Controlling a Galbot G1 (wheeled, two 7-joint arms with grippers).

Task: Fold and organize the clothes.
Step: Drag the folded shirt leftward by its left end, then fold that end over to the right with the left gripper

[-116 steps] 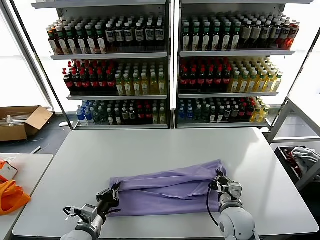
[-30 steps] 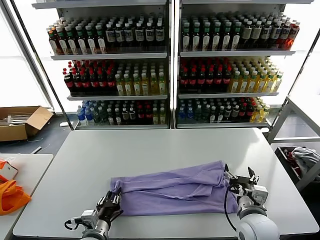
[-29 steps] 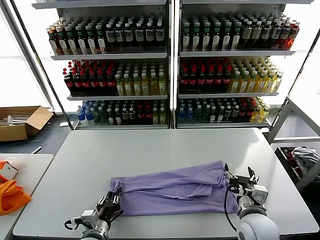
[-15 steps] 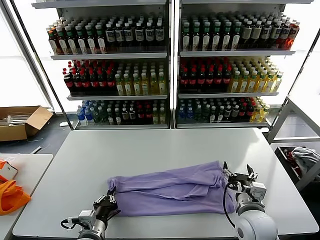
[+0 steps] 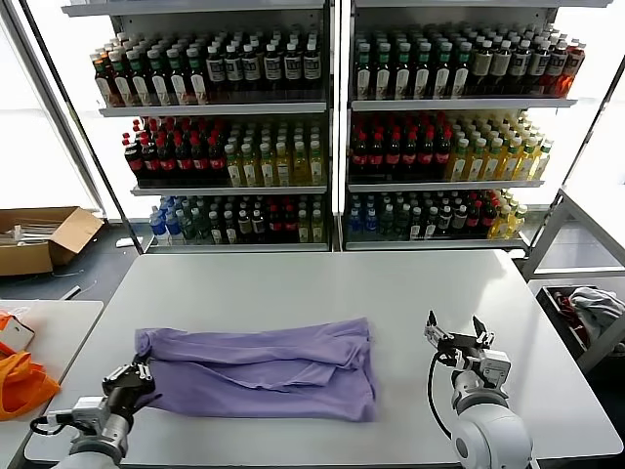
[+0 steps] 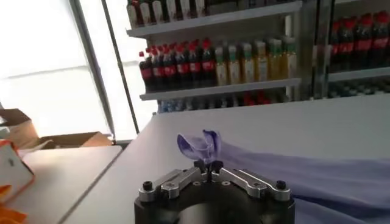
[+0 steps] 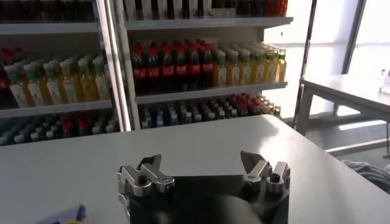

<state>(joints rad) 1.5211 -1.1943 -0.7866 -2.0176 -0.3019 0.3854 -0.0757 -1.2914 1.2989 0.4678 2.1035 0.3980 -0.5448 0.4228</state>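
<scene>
The left gripper is clamped on the lavender T-shirt at its left end (bunched fabric); right of it, the right gripper hovers with fingers apart.

We can't see any printed graphic on the T-shirt; folds hide its underside. Left wrist view cuts the shirt at the picture edge. Orange fabric is cropped by the head view's left edge. Bottle labels are unreadable.
</scene>
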